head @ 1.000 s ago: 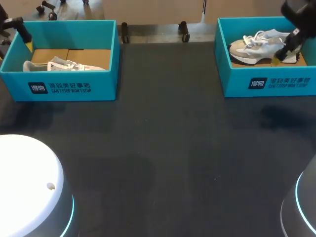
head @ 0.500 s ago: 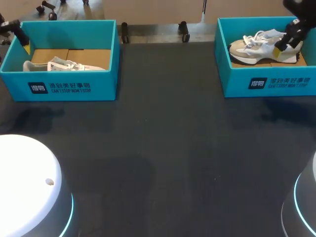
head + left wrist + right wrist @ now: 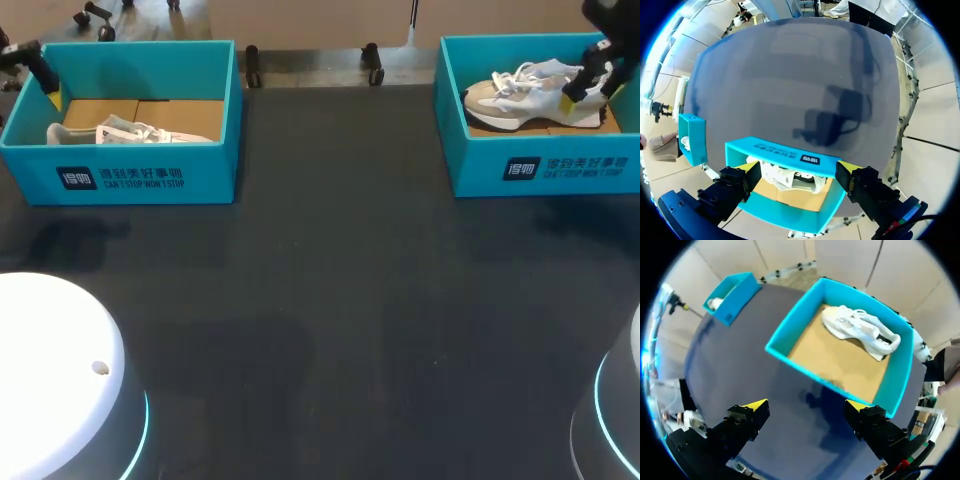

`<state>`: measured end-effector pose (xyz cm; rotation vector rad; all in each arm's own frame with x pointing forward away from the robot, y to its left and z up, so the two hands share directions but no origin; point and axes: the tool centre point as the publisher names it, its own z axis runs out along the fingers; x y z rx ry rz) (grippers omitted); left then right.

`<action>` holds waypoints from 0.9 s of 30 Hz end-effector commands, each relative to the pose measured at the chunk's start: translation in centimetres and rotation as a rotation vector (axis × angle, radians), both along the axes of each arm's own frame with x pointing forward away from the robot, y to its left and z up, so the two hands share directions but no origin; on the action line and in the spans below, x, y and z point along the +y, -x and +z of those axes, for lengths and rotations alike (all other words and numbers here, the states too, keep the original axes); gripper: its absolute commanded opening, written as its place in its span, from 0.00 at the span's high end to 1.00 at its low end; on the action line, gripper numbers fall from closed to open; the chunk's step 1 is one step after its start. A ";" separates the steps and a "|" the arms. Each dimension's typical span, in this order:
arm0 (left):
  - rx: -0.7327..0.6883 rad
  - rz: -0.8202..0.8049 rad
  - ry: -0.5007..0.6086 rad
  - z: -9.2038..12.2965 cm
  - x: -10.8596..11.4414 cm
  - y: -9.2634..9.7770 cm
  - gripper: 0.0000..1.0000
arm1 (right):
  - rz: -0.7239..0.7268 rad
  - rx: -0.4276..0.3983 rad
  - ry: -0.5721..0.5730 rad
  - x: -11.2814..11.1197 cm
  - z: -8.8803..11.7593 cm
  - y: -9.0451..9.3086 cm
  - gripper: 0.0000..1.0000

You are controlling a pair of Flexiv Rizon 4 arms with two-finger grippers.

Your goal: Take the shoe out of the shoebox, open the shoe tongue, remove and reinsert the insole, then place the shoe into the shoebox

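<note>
Right gripper [image 3: 805, 405] spread and empty over the upper-right box [image 3: 540, 165], shoe [image 3: 525, 90] lying inside — drop onto its heel collar, pinch firm, lift clear of the walls — left gripper [image 3: 799, 166] also released.

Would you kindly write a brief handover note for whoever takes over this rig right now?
Left hand: open, empty, above the left shoebox.
Right hand: open, empty, above the right shoebox.
A shoe lies in each box: left shoe, right shoe.
Done: no step shows as done; nothing is out of a box.
Left: probably the whole sequence, starting with lifting a shoe out.
</note>
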<state>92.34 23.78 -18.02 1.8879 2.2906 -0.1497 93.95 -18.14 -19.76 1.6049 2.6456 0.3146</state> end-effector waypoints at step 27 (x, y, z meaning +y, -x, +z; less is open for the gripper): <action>-0.005 0.001 -0.003 0.0 0.0 0.2 0.00 | -0.506 -0.039 0.192 -6.7 -3.3 -17.1 0.00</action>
